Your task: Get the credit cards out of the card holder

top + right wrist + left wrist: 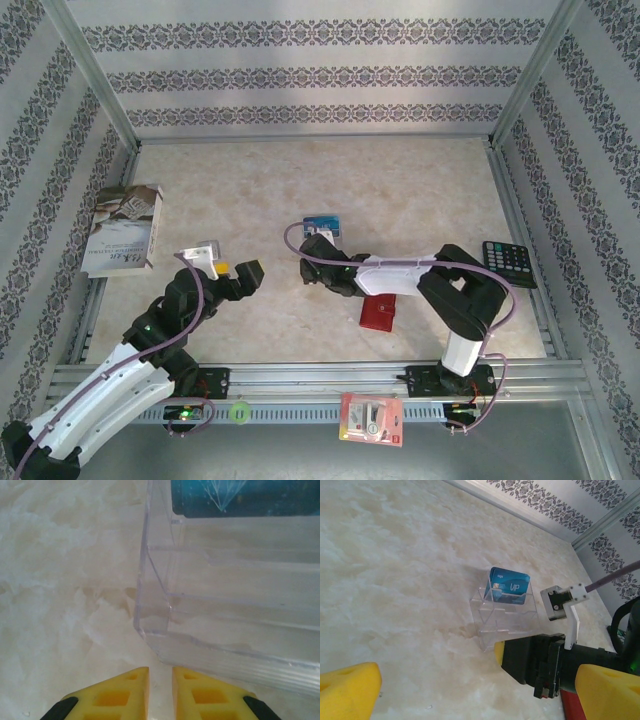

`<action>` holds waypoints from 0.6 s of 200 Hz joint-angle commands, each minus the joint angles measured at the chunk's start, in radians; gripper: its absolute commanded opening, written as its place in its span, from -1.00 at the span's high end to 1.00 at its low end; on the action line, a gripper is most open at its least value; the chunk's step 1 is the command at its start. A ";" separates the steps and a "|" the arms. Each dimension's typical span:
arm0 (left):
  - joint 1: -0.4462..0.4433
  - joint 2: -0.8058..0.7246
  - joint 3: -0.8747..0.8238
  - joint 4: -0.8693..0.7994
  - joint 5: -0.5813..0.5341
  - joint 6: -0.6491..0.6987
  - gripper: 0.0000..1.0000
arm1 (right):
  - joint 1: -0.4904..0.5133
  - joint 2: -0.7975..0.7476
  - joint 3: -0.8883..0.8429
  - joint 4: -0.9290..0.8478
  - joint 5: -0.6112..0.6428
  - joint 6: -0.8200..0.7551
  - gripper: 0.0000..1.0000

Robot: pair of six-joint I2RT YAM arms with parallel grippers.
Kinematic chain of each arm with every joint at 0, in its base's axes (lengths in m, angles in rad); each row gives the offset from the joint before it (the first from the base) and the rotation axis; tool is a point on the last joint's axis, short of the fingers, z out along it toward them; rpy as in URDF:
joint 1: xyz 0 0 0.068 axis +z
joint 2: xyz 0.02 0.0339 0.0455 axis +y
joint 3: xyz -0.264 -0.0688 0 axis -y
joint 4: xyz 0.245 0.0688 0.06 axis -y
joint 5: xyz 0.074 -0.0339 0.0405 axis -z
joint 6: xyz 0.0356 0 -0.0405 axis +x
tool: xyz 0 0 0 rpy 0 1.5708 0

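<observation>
A blue credit card (323,224) stands upright in the back slot of a clear plastic stand (505,615); "VIP" is printed on the card's face (509,586). In the right wrist view the card's teal lower edge (245,497) sits at the top. My right gripper (312,250) points at the stand's front left corner (150,625). Its yellow fingertips (161,690) are a narrow gap apart with nothing between them. The red card holder (380,312) lies flat on the table under the right arm. My left gripper (238,272) hovers to the left, wide open (477,680) and empty.
A black calculator (509,263) lies at the right edge. A grey-white book (125,228) leans at the far left. A red-and-white blister pack (371,418) and a green ring (239,411) sit on the front rail. Metal frame posts and patterned walls bound the table.
</observation>
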 commanded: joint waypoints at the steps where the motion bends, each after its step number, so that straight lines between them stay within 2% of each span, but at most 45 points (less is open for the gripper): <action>1: 0.002 -0.013 -0.003 -0.044 -0.024 0.029 -0.99 | 0.010 0.031 0.043 -0.004 0.027 -0.001 0.60; 49: 0.001 -0.015 -0.007 -0.050 -0.024 0.018 -0.99 | 0.001 0.050 0.063 -0.009 0.014 -0.008 0.58; 71: 0.002 -0.016 -0.009 -0.045 -0.020 0.012 -0.99 | 0.010 0.012 0.052 -0.028 -0.012 -0.012 0.54; 87: 0.001 -0.016 -0.009 -0.043 -0.023 0.000 -0.99 | 0.036 -0.073 0.013 -0.062 -0.016 -0.013 0.35; 105: 0.001 -0.016 -0.016 -0.038 -0.042 -0.023 -0.99 | 0.057 -0.208 -0.068 -0.127 -0.010 0.006 -0.01; 120: 0.003 -0.021 -0.033 -0.021 -0.063 -0.049 -0.99 | 0.059 -0.336 -0.163 -0.187 0.010 0.047 -0.13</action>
